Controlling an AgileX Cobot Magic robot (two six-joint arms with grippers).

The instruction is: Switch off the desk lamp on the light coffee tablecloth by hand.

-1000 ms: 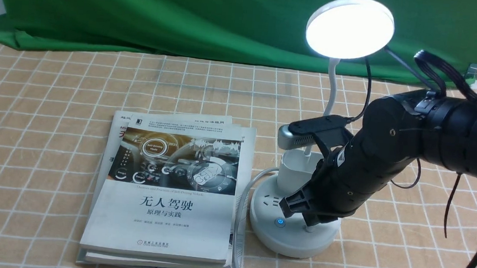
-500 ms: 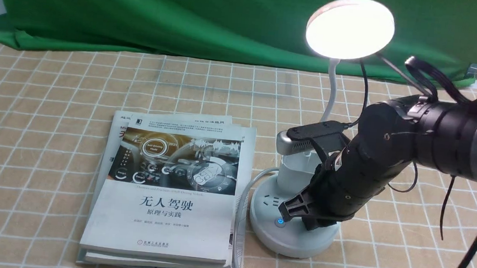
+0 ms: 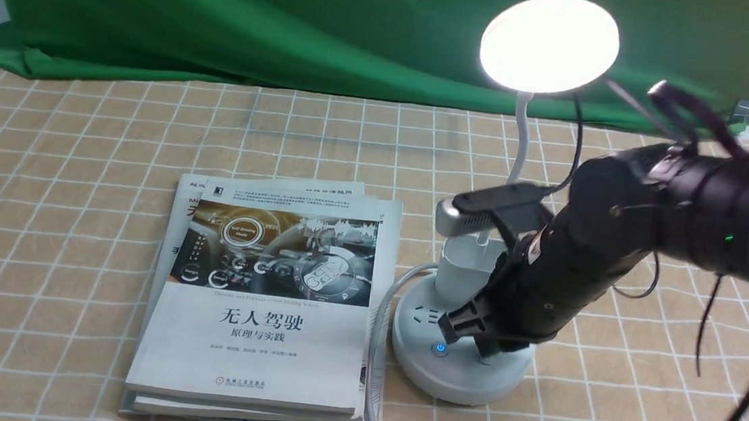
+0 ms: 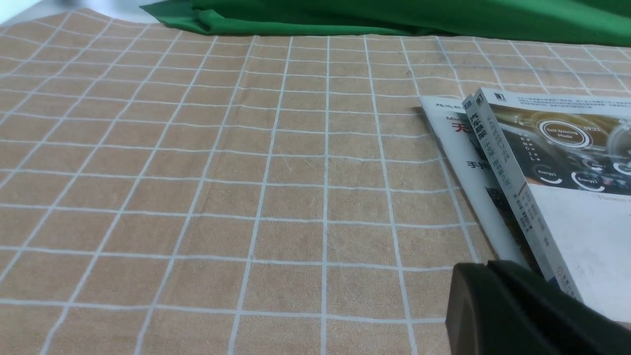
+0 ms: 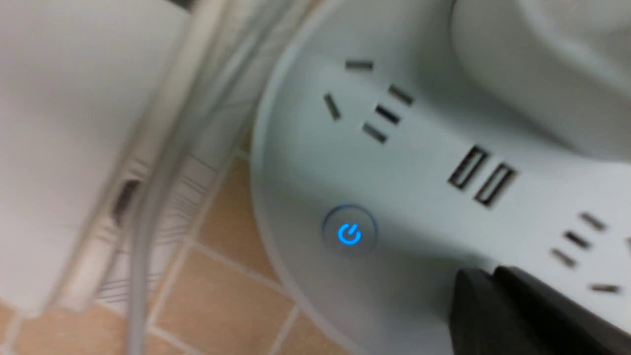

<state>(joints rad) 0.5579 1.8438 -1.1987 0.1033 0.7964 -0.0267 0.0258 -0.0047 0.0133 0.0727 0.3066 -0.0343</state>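
Both right fingers (image 5: pixel 532 315) are pressed together, holding nothing, just beside the glowing blue button (image 5: pixel 349 233) on the desk lamp (image 3: pixel 468 376).

Your right arm (image 3: pixel 586 270) is bulky matte black, dotted with small screws (image 3: pixel 615 210), carrying a grey camera bar (image 3: pixel 452 218), loose black cables (image 3: pixel 663 93) and a green light (image 3: pixel 728 237)

The right hand (image 3: pixel 466 330) edged toward the desk lamp's (image 3: pixel 468 380) blue button (image 3: pixel 439 349), then drew slightly back.
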